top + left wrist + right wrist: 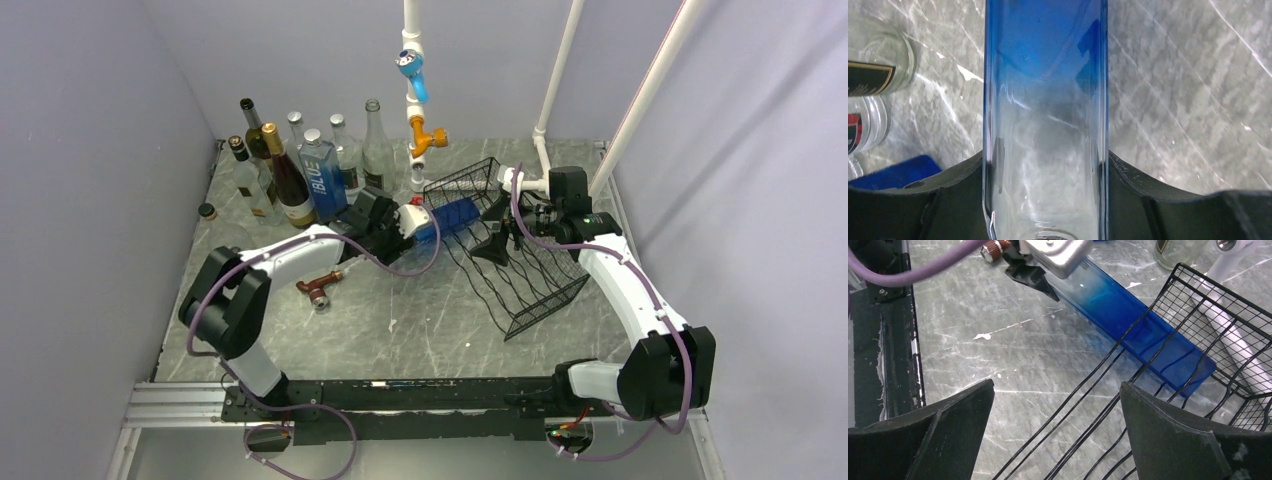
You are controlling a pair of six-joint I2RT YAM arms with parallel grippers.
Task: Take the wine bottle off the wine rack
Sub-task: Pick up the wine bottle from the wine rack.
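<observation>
While the left hand (418,226) grips the wine bottle (455,217) at its clear end | bottle lies flat, blue end inside wine rack (520,270) at 10 o'clock | right hand (1055,440) released above rack | risk: bottle may snag mesh, dragging rack across worktop (400,320).

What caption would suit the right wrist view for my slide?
Left end effector grips a blue-tinted clear glass bottle lying partly inside the black wire-mesh rack; right end effector open.
</observation>
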